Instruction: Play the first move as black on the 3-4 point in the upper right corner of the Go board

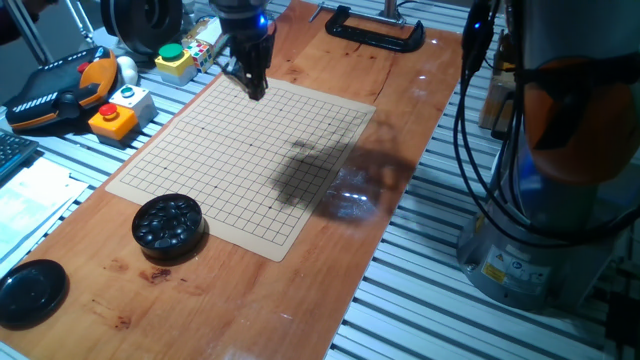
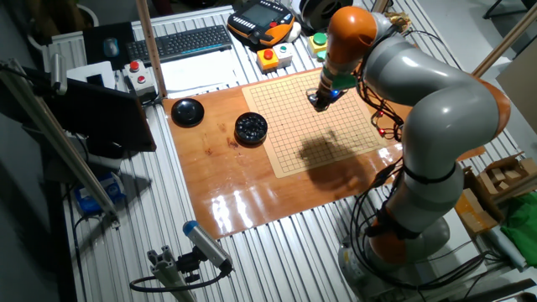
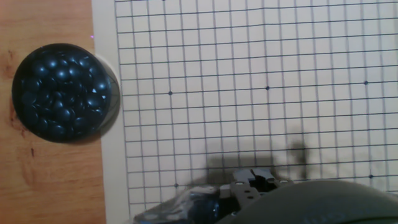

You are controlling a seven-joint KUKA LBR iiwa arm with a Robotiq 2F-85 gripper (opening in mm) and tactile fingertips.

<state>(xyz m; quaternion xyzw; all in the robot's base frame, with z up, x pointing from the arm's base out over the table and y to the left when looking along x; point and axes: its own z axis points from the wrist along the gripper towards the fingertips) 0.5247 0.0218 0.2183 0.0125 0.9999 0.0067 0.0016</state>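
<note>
The Go board [image 1: 250, 165] lies on the wooden table and also shows in the other fixed view [image 2: 327, 126] and the hand view [image 3: 267, 93]. My gripper [image 1: 256, 90] hangs well above the board's far corner, a few lines in from its edges; it also shows in the other fixed view [image 2: 319, 102]. Its fingers are pinched together. In the hand view the fingertips show at the bottom edge. The exact crossing under the tips is hidden. The black bowl of stones [image 1: 168, 222] [image 3: 62, 92] stands at the board's near edge.
A plain black lid [image 1: 30, 292] lies at the table's near left. Button boxes [image 1: 120, 110], a teach pendant [image 1: 55, 90] and a black clamp [image 1: 375, 32] ring the far side. A keyboard [image 2: 180, 42] lies beyond. The arm's base [image 1: 560, 150] stands at the right.
</note>
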